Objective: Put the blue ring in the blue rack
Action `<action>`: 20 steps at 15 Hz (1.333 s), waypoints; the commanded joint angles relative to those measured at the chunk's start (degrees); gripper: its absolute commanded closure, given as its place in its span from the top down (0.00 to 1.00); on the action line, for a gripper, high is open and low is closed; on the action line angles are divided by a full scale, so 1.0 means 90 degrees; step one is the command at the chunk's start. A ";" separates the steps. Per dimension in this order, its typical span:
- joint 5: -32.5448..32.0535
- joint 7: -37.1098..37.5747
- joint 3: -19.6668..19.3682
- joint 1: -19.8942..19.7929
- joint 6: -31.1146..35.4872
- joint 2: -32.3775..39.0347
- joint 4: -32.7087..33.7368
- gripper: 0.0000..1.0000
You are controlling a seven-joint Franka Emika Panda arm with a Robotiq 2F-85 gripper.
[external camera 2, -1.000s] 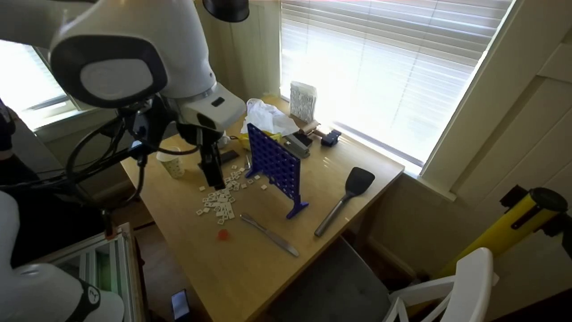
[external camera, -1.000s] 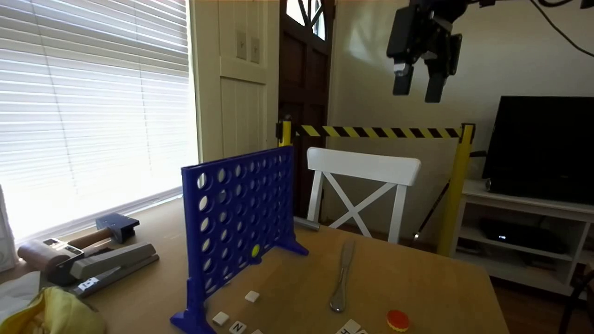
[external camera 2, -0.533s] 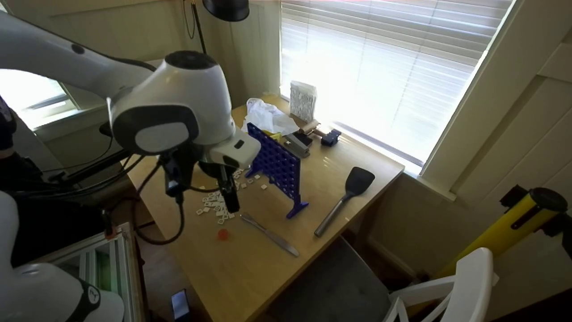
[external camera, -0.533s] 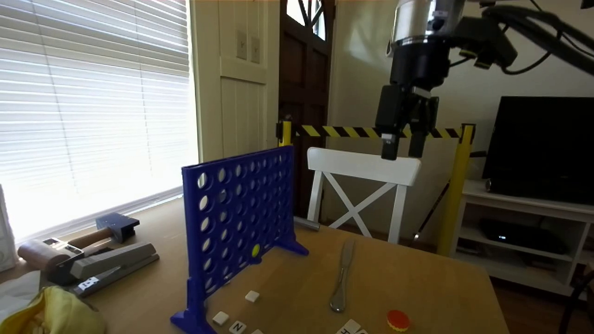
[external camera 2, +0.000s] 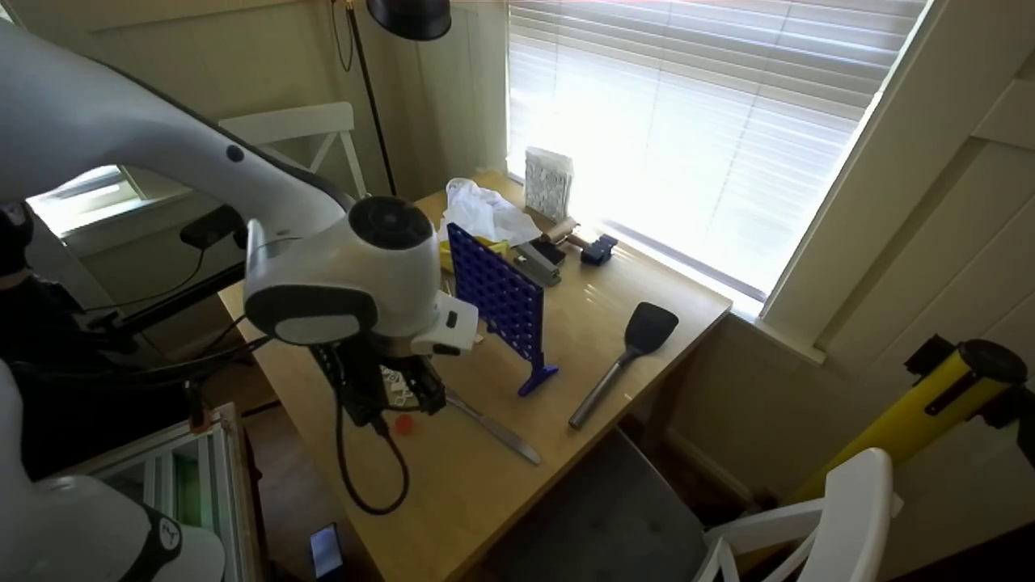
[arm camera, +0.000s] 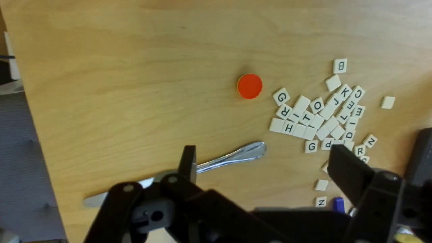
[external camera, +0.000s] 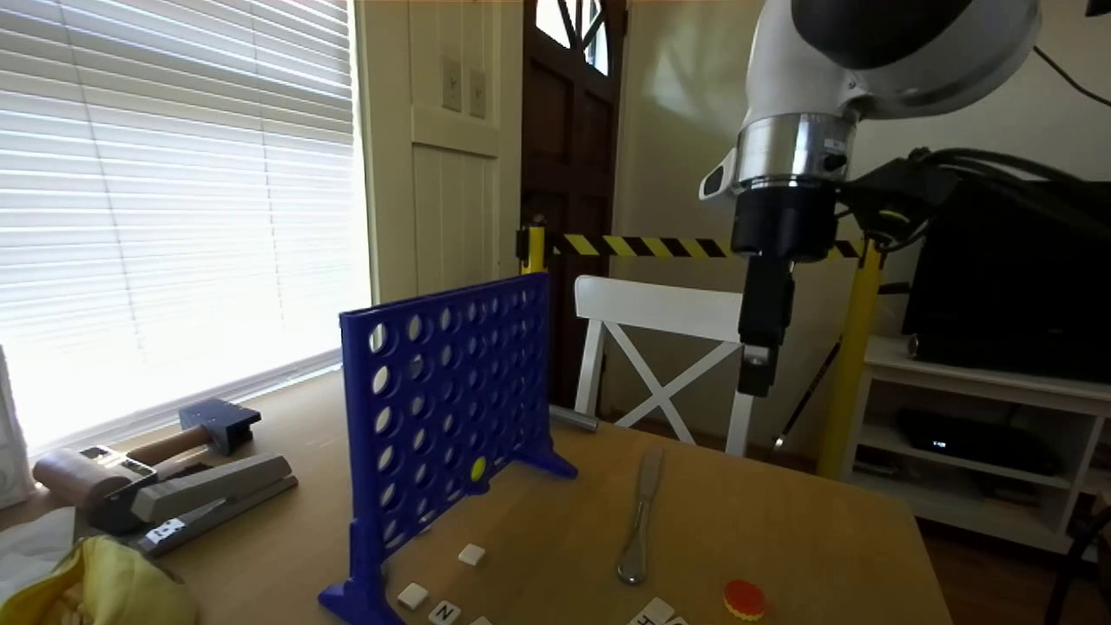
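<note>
Knife (external camera: 643,512), metal, one: flat on the desk (arm camera: 135,84); landmark for every place below.

Rack (external camera: 433,417), blue, gridded, one: upright on its feet, off to one side of the knife, not touching it. Yellow disc (external camera: 478,469), one, shows low in it.

Orange-red token (arm camera: 249,86), one, round, flat: answers to the task's "blue ring", though not blue. Lies on the desk near the knife's handle end, apart from it, on the side away from the rack. Yellow edging shows under the red; whether one piece or two stacked, cannot tell.

Letter tiles (arm camera: 317,121), many: loose cluster past the knife's handle end, the closest just beside the token.

End effector (arm camera: 262,162), one: raised clear of the desk, fingers spread wide, holding nothing; in the wrist view the knife's handle end shows between them.

Step in hand, judged: approach for the pick-up. Token neither gripped nor racked; nearly the whole task outstanding.

Next move, judged: bring the gap from the knife over to the token, one finger to each side, lower until the tips almost meet the desk, then close on the rim. Low profile leaves little to pinch; the closest tile could obstruct a finger. Afterwards the token likely wants carrying across the knife and turning on edge for the rack's top.
</note>
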 commanded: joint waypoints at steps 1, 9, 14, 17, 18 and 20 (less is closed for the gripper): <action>0.0158 -0.0222 0.0099 -0.0123 -0.0024 0.0106 0.0008 1.00; 0.0559 -0.0944 0.0086 -0.0131 0.0071 0.0856 0.0263 1.00; 0.1208 -0.1560 0.0341 -0.0312 0.0442 0.1772 0.0597 1.00; 0.1500 -0.1719 0.0669 -0.0573 0.0843 0.2353 0.0803 1.00; 0.1564 -0.1773 0.0788 -0.0701 0.0902 0.2536 0.0857 1.00; 0.1621 -0.1990 0.1054 -0.0991 0.0914 0.2872 0.0939 1.00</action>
